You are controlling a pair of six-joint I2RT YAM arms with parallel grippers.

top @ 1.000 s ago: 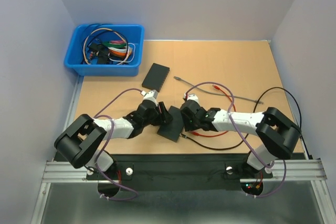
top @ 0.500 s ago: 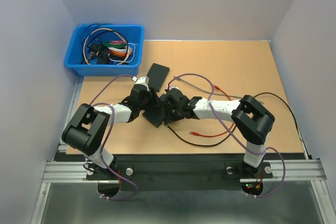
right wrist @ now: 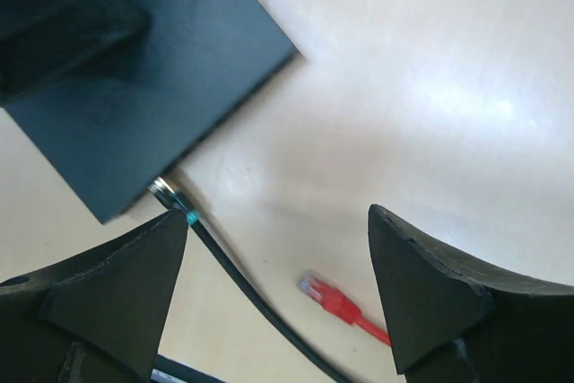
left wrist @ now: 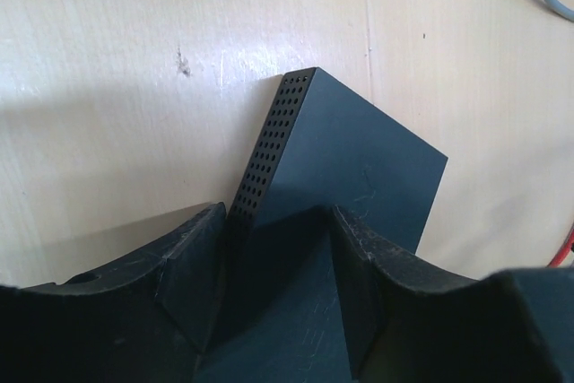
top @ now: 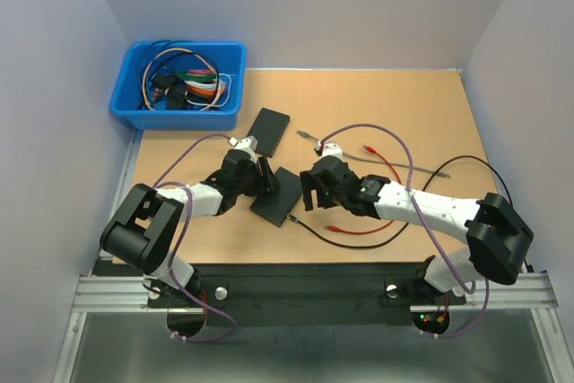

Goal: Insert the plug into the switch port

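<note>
my left gripper (left wrist: 278,253) straddled the switch (right wrist: 152,78) without clamping it; right gripper (right wrist: 278,266) stood apart, plug (right wrist: 169,193) at the switch's 6 o'clock edge.

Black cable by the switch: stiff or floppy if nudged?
Probably floppy: the black cable lies in a loose curve on the table. Likely light and easily dragged. Its plug meets the switch edge, so a tug might unseat it.

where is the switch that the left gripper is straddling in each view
top external: the switch lies just left of picture centre, between the two arms.
left wrist: centre, running from the bottom up to the right.
right wrist: upper left corner.
shared landmark: the black cable meeting the switch's edge, in the top and right wrist views only.
</note>
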